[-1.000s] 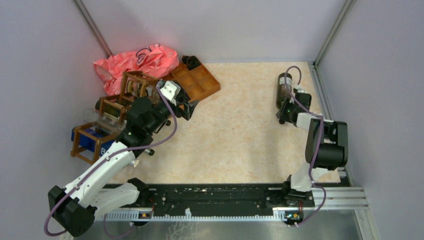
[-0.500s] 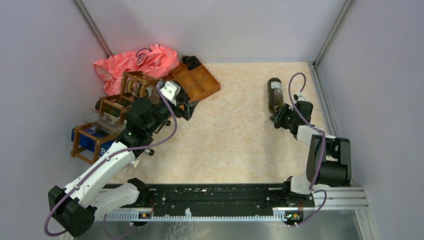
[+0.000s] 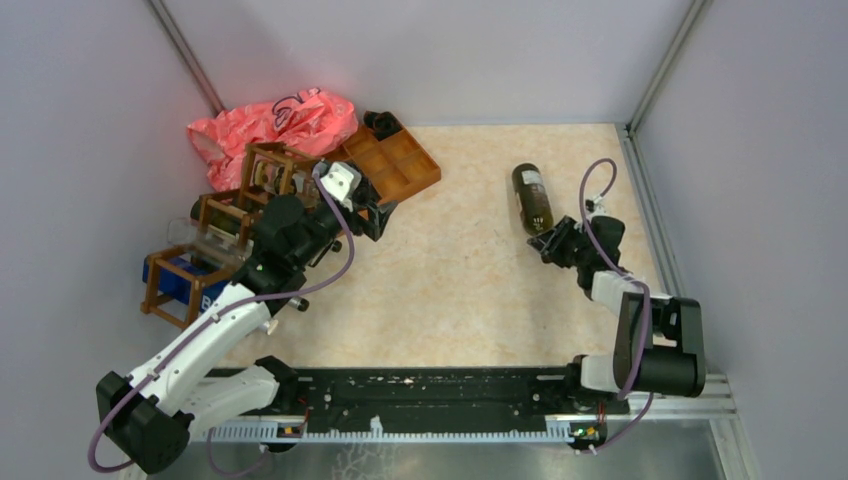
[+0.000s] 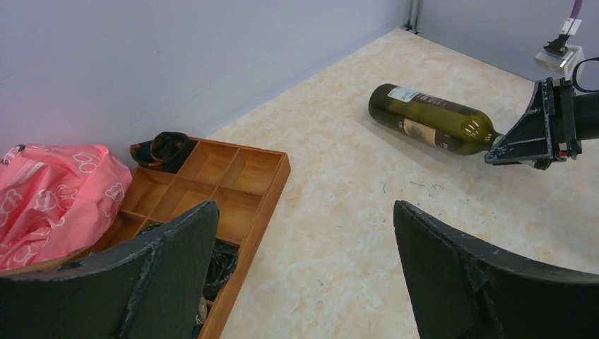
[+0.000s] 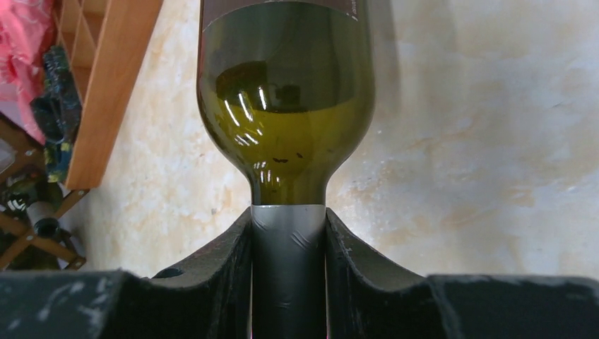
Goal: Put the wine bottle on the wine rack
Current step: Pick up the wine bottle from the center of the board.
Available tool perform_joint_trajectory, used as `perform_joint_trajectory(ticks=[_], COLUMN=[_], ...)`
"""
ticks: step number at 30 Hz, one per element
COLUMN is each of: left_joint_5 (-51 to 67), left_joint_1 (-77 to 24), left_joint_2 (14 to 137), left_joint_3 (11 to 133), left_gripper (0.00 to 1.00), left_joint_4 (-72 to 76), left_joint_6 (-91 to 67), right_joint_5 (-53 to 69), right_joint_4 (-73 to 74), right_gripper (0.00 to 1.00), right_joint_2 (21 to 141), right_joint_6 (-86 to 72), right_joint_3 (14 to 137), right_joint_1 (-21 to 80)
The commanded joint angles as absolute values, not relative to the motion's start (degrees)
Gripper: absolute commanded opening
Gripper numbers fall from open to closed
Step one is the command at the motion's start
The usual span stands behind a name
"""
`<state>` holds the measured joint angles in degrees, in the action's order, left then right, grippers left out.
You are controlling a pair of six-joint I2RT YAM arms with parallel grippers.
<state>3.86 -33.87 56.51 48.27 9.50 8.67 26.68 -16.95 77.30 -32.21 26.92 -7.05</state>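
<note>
1. Beige, marbled tabletop [image 3: 470,290] covered the floor of a booth with pale lilac walls, and a black metal rail ran along its near edge.
2. The wine bottle [image 3: 531,198] was held on its side over the right half of the table. Its base pointed toward the far wall and its neck toward the near right. It carried a pale label near the base and showed dark green glass at the shoulder. A shadow sat close beneath it, but its neck was raised off the surface.
3. The right gripper [image 3: 556,243] was clenched on the bottle's neck. In the right wrist view, both dark fingers [image 5: 226,254] pressed against the grey foil capsule, one on each side, just below the glass shoulder.
4. The wine rack [image 3: 268,165] stood along the table's left edge, running diagonally from near left toward the far wall. It was well apart from the bottle. A blue box [image 3: 175,280] sat at its near end.
5. The left gripper [image 3: 375,215] hovered just beside the rack's right side. Its jaws were spread wide and grasped nothing.
6. An orange-brown compartmented tray [image 3: 395,160] lay beyond the left gripper, near the far wall, with a black object [image 3: 380,123] in its far corner compartment.
7. A crumpled pink plastic bag [image 3: 275,120] was bunched in the far-left corner, against the tray and behind the rack.
</note>
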Motion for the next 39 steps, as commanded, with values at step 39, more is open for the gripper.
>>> perform_joint_trajectory(ticks=[39], left_joint_5=[2.67], left_joint_1=[-33.63], left_joint_2=[56.41], left_joint_3=[47.55], left_gripper=[0.99], left_joint_4=[11.69], left_joint_6=[9.76], right_joint_5=[35.11], right_joint_4=[-50.43], right_gripper=[0.0], right_joint_2=[71.67], right_joint_6=[-52.65], right_joint_3=[16.84], right_joint_1=[-1.42])
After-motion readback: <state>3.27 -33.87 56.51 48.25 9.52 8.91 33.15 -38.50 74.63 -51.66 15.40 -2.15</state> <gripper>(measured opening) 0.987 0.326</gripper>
